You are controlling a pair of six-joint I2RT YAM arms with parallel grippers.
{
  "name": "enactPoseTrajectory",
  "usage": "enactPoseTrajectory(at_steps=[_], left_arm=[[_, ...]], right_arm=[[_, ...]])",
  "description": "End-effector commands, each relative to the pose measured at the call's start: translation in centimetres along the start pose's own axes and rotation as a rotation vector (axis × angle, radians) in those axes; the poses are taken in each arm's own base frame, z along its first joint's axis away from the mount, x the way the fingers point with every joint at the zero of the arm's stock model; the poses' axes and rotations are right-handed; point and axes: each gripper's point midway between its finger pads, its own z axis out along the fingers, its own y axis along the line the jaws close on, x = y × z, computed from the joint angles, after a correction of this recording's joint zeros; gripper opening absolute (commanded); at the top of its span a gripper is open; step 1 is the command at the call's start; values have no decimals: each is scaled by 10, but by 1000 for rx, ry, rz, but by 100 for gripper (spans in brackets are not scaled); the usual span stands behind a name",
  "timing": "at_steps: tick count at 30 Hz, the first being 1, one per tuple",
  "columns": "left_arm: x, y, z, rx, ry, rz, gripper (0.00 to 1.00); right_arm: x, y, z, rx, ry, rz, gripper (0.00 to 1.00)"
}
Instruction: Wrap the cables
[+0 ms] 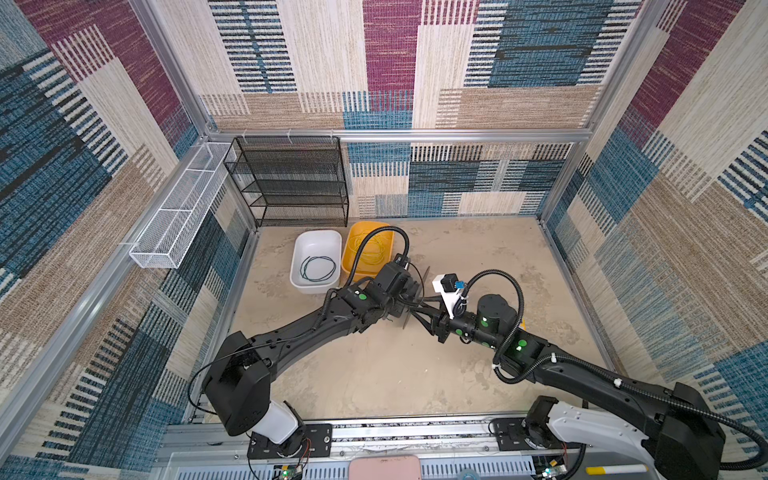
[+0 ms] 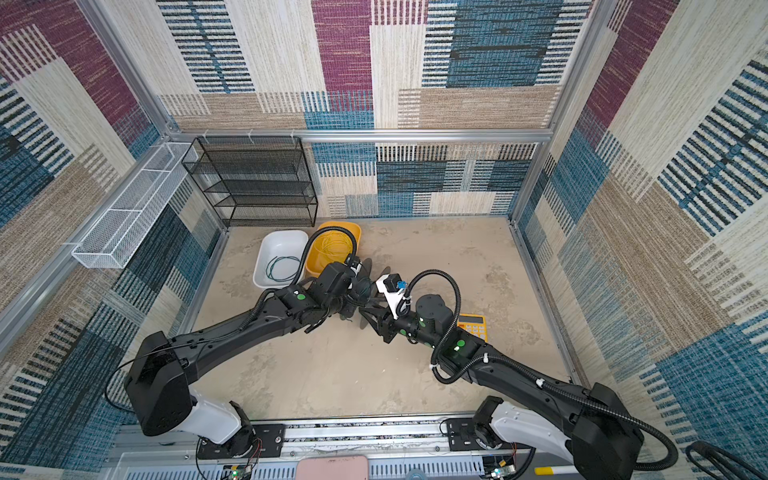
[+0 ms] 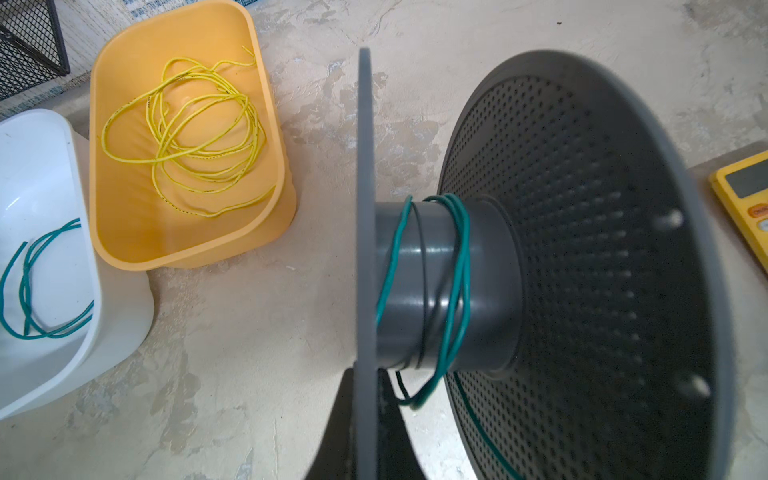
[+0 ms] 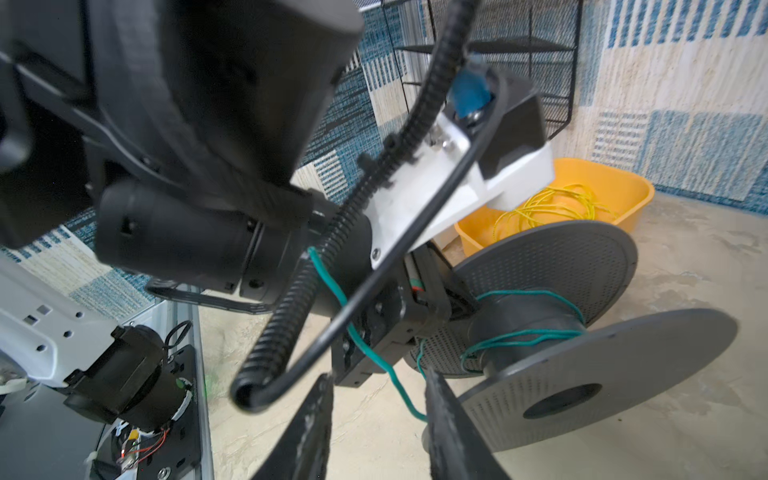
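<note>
At mid-table, left hand (image 3: 368,415) is clamped tight on one flange of the gray spool (image 3: 440,291), flange edge sandwiched between the fingers. Right hand (image 4: 380,390) is just beside the spool with jaws apart. The loose tail of the teal cable (image 3: 459,257) drops into that gap and goes behind one finger; it doesn't look pinched.

On the hub are a few slack teal turns, spread unevenly, with an end dangling below. Further out, the yellow cable (image 3: 199,137) lies in a loose pile in the yellow bin (image 3: 272,124). Another teal loop (image 3: 45,291) lies in the white bin (image 3: 108,316). A yellow calculator (image 3: 744,199) sits on the table (image 1: 395,374) past the spool.

Progress guess: early. One cable is partly wound with its tail to take up, and the binned cables are not started.

Pose: in both top views the arms converge from either side, wrists nearly meeting near the bins. Left arm is stretched forward, spool axis about level, flanges upright. Right forearm angles in, hand pointing at the spool.
</note>
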Motion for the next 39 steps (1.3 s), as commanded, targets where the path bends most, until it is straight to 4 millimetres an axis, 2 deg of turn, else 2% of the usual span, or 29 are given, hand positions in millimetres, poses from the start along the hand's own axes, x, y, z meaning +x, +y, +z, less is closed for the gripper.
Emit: enactPoseTrajectory(at_steps=[1, 5, 9, 12, 17, 19, 22, 27, 30, 34, 36, 39], left_arm=[[12, -3, 1, 19, 53, 10, 0], [14, -2, 0, 20, 57, 11, 0], [14, -2, -1, 22, 55, 12, 0], [13, -2, -2, 25, 50, 11, 0], [14, -2, -3, 26, 47, 16, 0], [13, -1, -3, 23, 44, 14, 0], [14, 1, -4, 19, 41, 17, 0], [20, 4, -10, 19, 38, 27, 0], [27, 6, -16, 24, 38, 30, 0], [38, 8, -27, 46, 26, 31, 0], [39, 9, -35, 59, 10, 30, 0], [37, 11, -48, 81, -40, 28, 0]], right_arm=[[-4, 7, 5, -36, -1, -8, 40], [-8, 0, 9, 4, -8, -18, 39], [-9, -5, 16, 27, 1, -17, 31], [-8, -7, 18, 36, 5, -13, 20], [-16, -5, 14, 35, -16, -16, 3], [-18, -5, 11, 38, -24, -13, 0], [-24, -9, 5, 73, -51, -7, 0], [-52, -39, -5, 242, -142, 5, 0], [-76, -61, -8, 303, -210, 35, 0], [-106, -102, -12, 349, -284, 83, 0], [-111, -127, -9, 377, -291, 107, 0], [-108, -163, -5, 416, -284, 150, 0]])
